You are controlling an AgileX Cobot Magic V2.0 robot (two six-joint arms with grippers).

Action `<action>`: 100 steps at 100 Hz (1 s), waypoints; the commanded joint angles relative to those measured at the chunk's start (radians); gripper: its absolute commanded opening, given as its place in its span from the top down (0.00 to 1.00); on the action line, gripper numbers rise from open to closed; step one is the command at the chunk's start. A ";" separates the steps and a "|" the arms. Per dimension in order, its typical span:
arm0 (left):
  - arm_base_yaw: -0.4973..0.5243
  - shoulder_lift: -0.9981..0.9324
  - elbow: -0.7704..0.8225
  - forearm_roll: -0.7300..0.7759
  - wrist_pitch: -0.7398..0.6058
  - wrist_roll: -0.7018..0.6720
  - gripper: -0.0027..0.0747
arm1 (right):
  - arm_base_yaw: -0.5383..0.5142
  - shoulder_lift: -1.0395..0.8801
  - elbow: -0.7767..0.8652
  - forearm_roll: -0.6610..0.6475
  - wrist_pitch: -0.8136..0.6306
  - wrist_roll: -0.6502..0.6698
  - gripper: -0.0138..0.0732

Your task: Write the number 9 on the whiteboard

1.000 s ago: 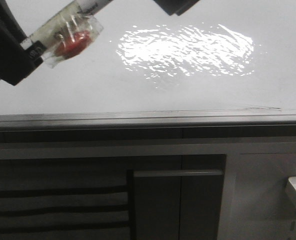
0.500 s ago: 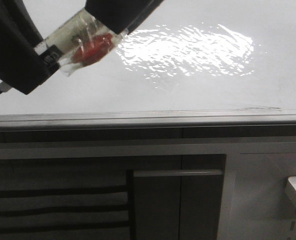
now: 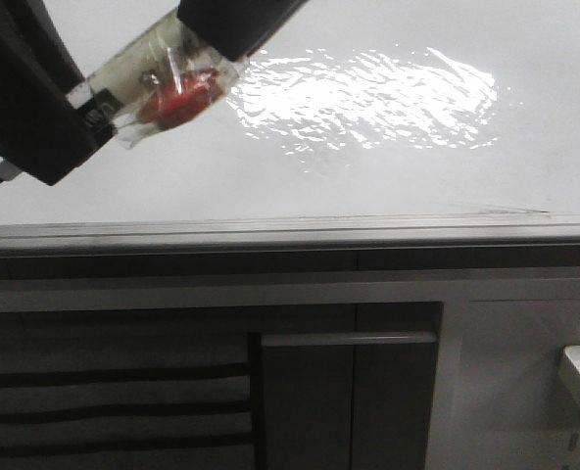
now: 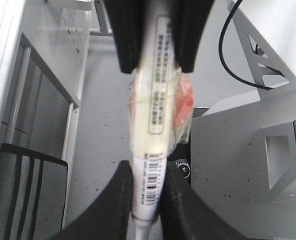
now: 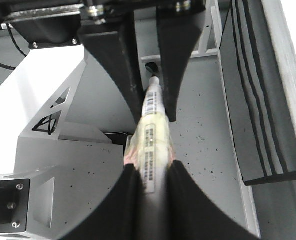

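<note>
Two grippers hold one marker (image 3: 163, 83) between them, high at the left of the front view: the left gripper (image 3: 74, 103), a dark block at the frame's left edge, is clamped on the lower end of the barrel, and the right gripper (image 3: 207, 49), a dark block coming in from the top, is clamped on the upper end. Marker: white barrel with barcode labels, lying on a slant, its middle wrapped in clear plastic or tape with a red patch (image 3: 177, 95) under the wrap. Left wrist view: left gripper (image 4: 147, 200) with both fingers (image 4: 115, 200) pressed against the marker (image 4: 155, 115), the other arm's black fingers closed on the far end of the barrel. Right wrist view: right gripper (image 5: 150, 200) with both fingers (image 5: 185, 200) tight against the marker (image 5: 152, 135), the left arm's fingers gripping it further along. Whiteboard (image 3: 388, 186): large glossy white-grey surface filling the upper half of the front view, bright rippled glare patch (image 3: 368, 98) right of centre, grey metal frame (image 3: 290, 233) along its near edge; marker and both grippers show in front of its upper left part, and whether the tip touches it cannot be told. Number 9: none can be made out on the visible board, only a thin dark line near its near edge at the right. Dark grey cabinet (image 3: 349, 392) below the frame, with a horizontal bar handle (image 3: 349, 339)
</note>
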 commanded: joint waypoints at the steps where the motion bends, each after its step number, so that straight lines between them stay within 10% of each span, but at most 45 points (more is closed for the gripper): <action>1: -0.010 -0.027 -0.033 -0.050 -0.008 0.000 0.91 | 0.001 -0.025 -0.030 0.050 -0.009 -0.012 0.91; 22: 0.002 -0.036 -0.084 -0.024 -0.046 -0.049 0.51 | 0.001 -0.025 -0.039 -0.032 -0.021 0.072 0.90; 55: 0.229 -0.218 -0.043 0.038 -0.153 -0.299 0.51 | -0.101 -0.234 0.053 -0.430 -0.195 0.637 0.90; 75: 0.394 -0.370 0.083 0.015 -0.315 -0.401 0.52 | -0.287 -0.388 0.255 -0.330 -0.362 0.693 0.90; 100: 0.421 -0.406 0.168 -0.030 -0.406 -0.399 0.52 | -0.276 -0.383 0.373 -0.238 -0.513 0.686 0.90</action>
